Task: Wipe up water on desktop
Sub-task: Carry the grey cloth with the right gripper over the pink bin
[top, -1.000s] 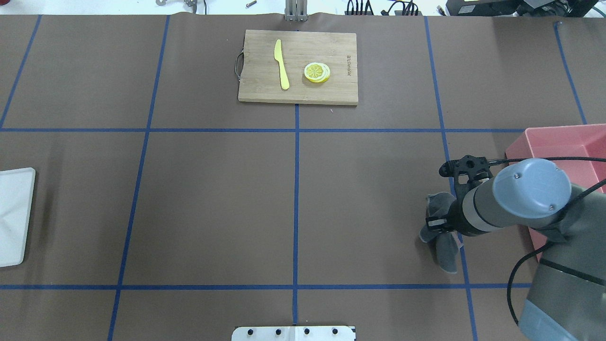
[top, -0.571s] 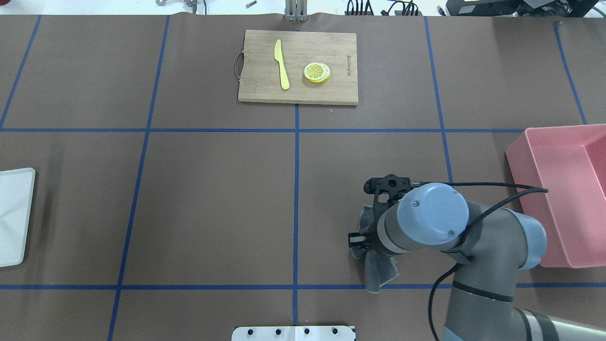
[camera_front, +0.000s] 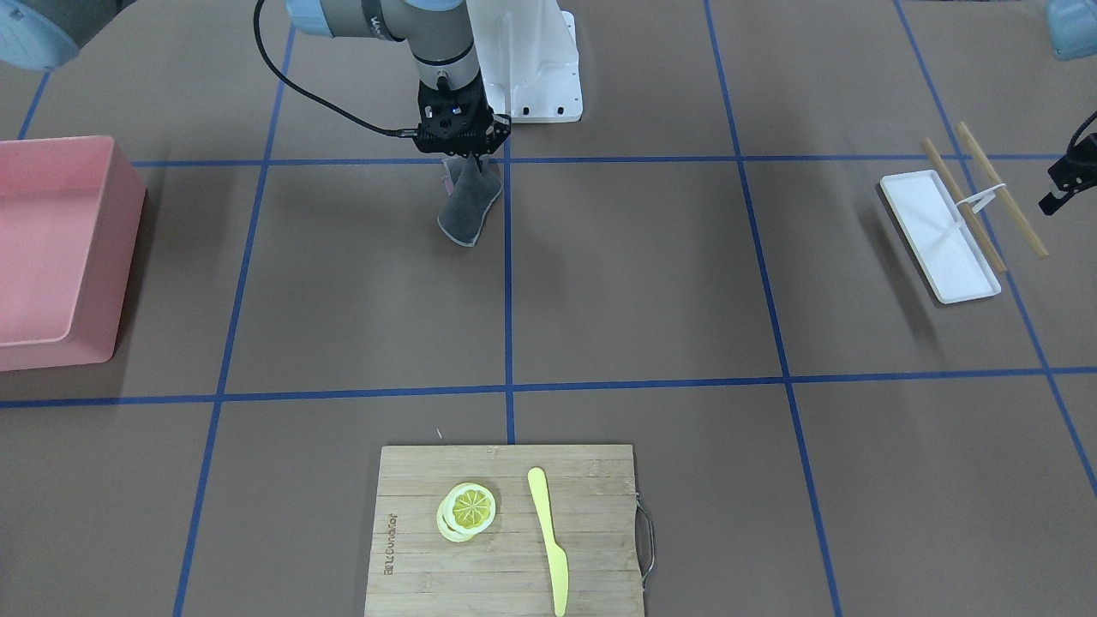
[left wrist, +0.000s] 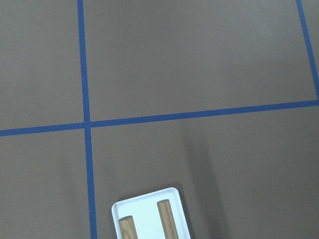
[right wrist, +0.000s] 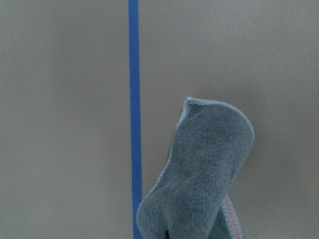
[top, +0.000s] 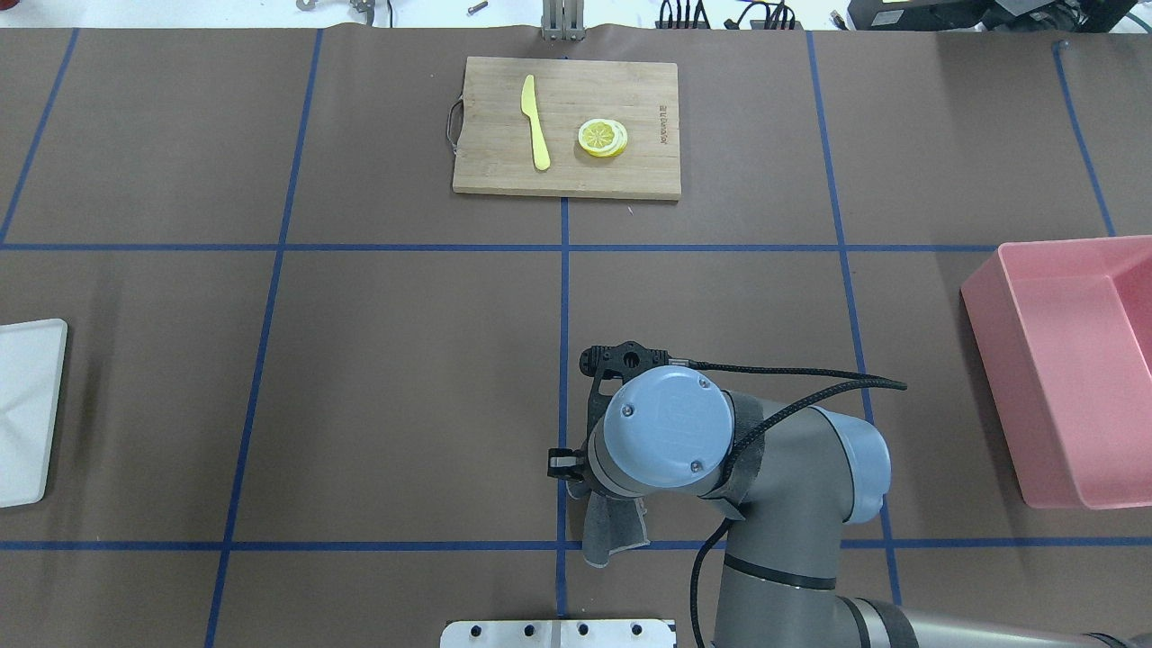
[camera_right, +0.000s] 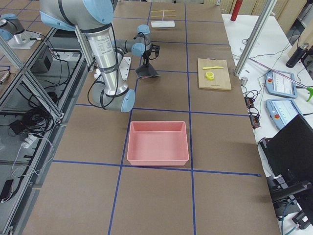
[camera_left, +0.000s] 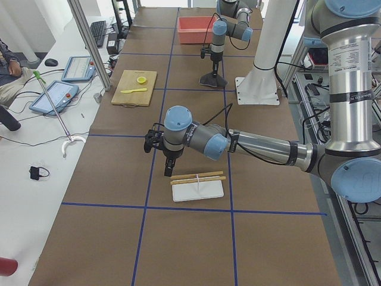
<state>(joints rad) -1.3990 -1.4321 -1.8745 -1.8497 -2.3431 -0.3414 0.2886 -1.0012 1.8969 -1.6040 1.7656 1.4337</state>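
The desktop (top: 405,360) is a matte brown top with blue tape lines; no water shows on it. My right gripper (camera_front: 463,158) is shut on a grey cloth (camera_front: 470,207) that hangs down, its lower end on the desktop beside the centre tape line. In the overhead view my wrist hides the gripper and only the cloth's end (top: 615,533) shows. The cloth fills the lower right wrist view (right wrist: 209,174). My left gripper (camera_front: 1063,184) hovers over the white tray, only partly in view; I cannot tell if it is open or shut.
A bamboo cutting board (top: 567,171) with a yellow knife (top: 536,121) and lemon slices (top: 602,138) lies at the far middle. A pink bin (top: 1071,369) stands at the right. A white tray (camera_front: 938,236) with wooden sticks (camera_front: 998,188) lies at my left.
My right arm has swept left from beside the pink bin to the centre tape line, dragging the grey cloth with it. My left gripper has shifted a little; nothing else has moved.
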